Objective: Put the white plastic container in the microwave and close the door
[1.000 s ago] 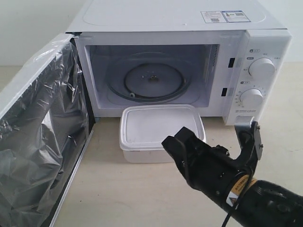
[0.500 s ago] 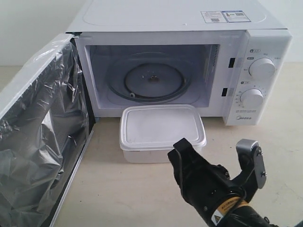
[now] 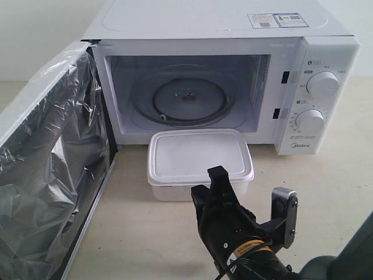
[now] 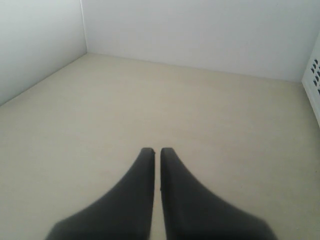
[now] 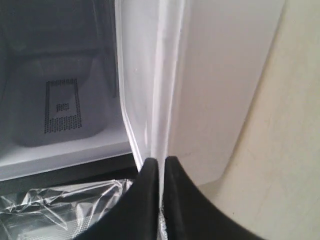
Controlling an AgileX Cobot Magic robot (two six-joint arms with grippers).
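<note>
- The microwave (image 3: 204, 23) stands at the back of the surface (image 3: 145, 233). It is white and has stickers (image 3: 277, 20) on its top.
- Its door (image 3: 52, 169) is swung wide open to the left. Shiny, wrinkly plastic film covers the inside of the door.
- Inside the microwave you can see the round glass plate (image 3: 189, 96). Nothing sits on it.
- Two round white knobs, one (image 3: 322, 83) above the other (image 3: 309, 121), are on the panel to the right of the opening.
- The white plastic container (image 3: 198, 154) is not in the microwave. It sits on the surface, just in front of the open mouth, with its lid on.
- The right hand (image 3: 217, 172) is black and reaches in from the near edge of the surface. Its tip is at the front right side of the container. I cannot tell if it touches the container.
- In the right wrist view, the right hand (image 5: 160, 162) has its two fingers pressed together, and it holds nothing. The microwave's white edge and some wrinkly film are close in front of it.
- In the left wrist view, the left hand (image 4: 154, 151) also has its fingers pressed together, with only a thin crack between them. It holds nothing and points out over a bare part of the surface.
</note>
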